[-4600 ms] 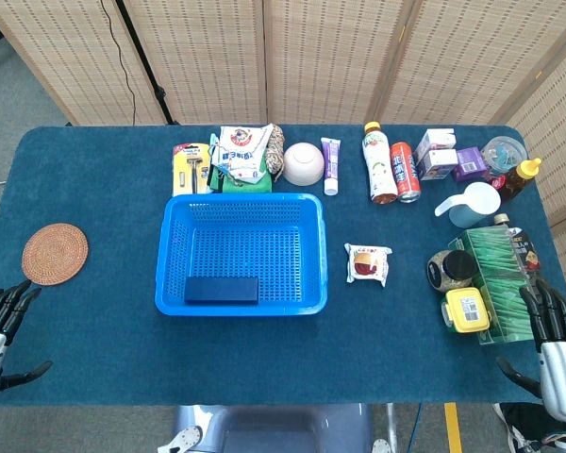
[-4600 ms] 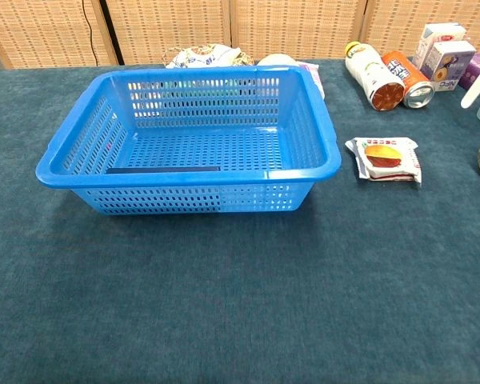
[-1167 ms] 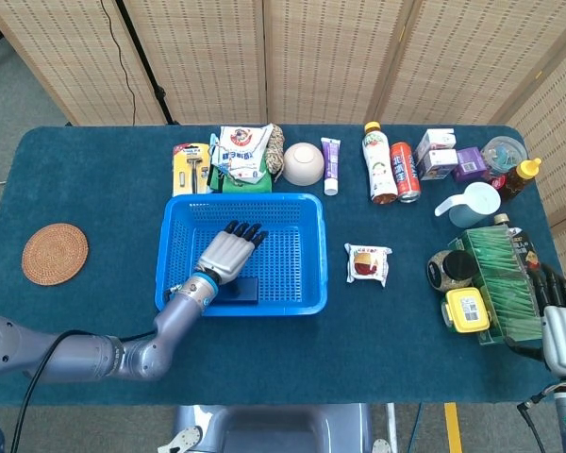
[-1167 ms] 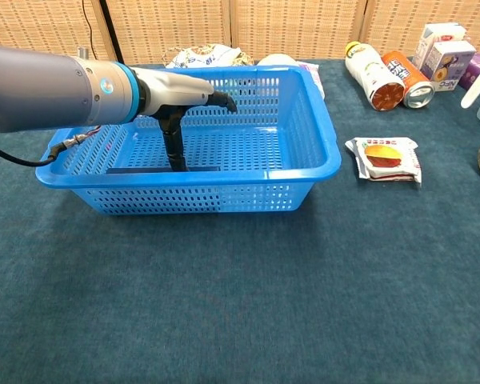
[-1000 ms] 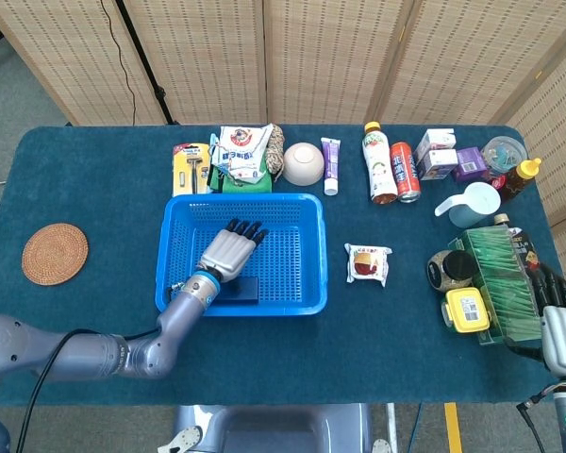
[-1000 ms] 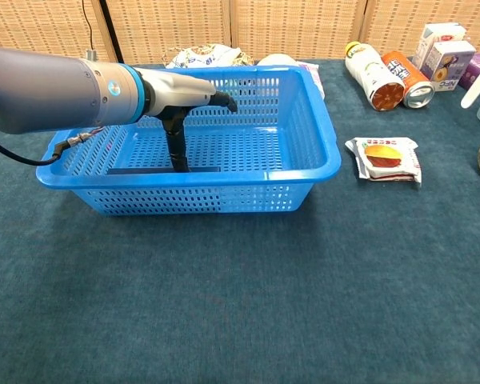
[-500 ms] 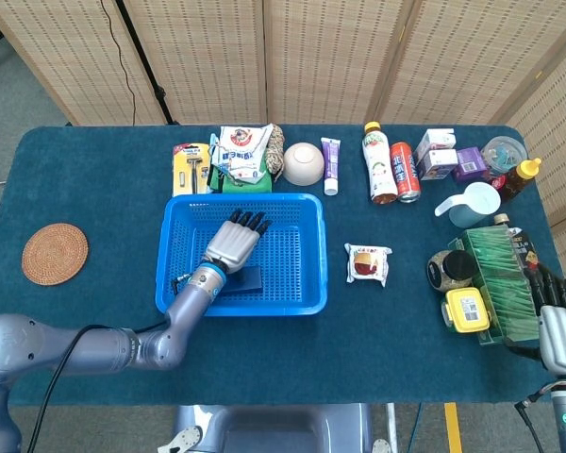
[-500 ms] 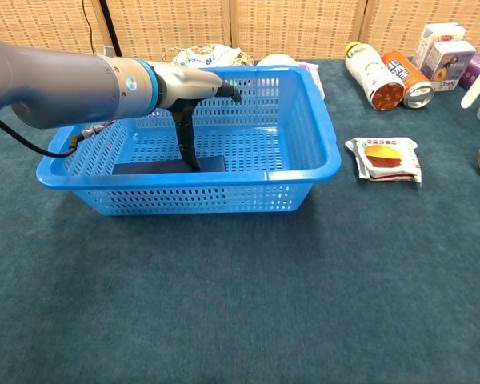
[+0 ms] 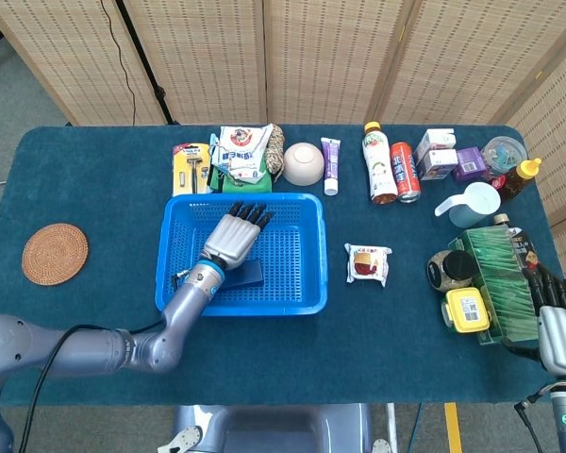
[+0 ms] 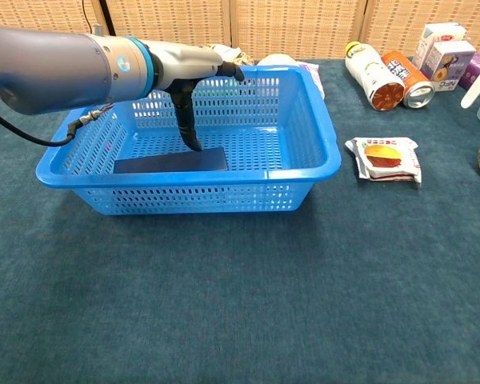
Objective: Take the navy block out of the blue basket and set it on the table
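Observation:
The blue basket (image 9: 163, 255) (image 10: 330, 152) stands left of the table's middle. The navy block (image 9: 246, 275) (image 10: 170, 160) lies flat on its floor, a little way off the near wall. My left hand (image 9: 231, 236) (image 10: 186, 74) reaches into the basket from the near left side. Its fingers stretch straight out toward the far wall, and the thumb points down with its tip on the block's far edge. Nothing is clasped between thumb and fingers. My right hand (image 9: 555, 316) shows only in the head view at the near right corner, fingers apart and holding nothing.
A wrapped snack (image 9: 368, 263) (image 10: 383, 158) lies right of the basket. Bottles, cans, cartons, a bowl (image 9: 302, 162) and packets line the far edge. A green box (image 9: 496, 281) and a yellow tin (image 9: 466, 310) sit near my right hand. A woven coaster (image 9: 55, 253) is at the far left.
My left hand has shifted toward the basket's far wall, and the navy block has slid away from the near wall with the thumb. The right hand is still.

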